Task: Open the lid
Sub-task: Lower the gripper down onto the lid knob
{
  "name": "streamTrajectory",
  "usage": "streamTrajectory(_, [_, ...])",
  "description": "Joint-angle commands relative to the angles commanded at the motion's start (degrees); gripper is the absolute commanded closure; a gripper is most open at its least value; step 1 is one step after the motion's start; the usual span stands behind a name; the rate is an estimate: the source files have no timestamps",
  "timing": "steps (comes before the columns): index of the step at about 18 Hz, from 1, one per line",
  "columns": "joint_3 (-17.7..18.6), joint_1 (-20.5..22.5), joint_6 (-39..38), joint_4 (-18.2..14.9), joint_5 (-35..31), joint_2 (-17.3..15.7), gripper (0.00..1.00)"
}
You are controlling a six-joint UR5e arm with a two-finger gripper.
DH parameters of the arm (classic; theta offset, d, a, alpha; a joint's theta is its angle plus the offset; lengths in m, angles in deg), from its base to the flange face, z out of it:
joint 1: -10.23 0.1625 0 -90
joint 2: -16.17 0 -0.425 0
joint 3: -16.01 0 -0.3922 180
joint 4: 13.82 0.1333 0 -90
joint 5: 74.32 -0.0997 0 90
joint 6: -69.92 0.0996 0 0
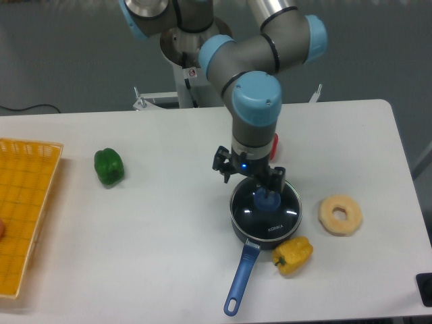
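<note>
Black gripper (pixel 265 192) fingers hang wide open in the air, above and behind the blue knob (pixel 266 198) at the centre of the glass lid (pixel 266 210). One lid sits flat on one dark saucepan (pixel 260 233), whose blue handle (pixel 240 277) points toward the front edge. Around the pan lie one yellow pepper (pixel 292 254), one pale ring-shaped pastry (pixel 340 214), one red pepper (pixel 273 145) partly behind the arm, and one green pepper (pixel 108 167). One yellow basket (pixel 23 209) rests at the left. White table (pixel 155 236); grey wall (pixel 61 54) behind.
</note>
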Motion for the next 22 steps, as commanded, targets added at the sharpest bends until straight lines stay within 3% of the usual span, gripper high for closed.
streamTrajectory(3, [-1.76,0.35,-0.96,0.0,-0.26,2.11,0.0])
streamTrajectory(13, [-2.56,0.44,-3.25,0.26,-0.35,4.66,0.0])
streamTrajectory(22, [-2.21,1.23,-4.39,0.26,-0.09,5.28,0.0])
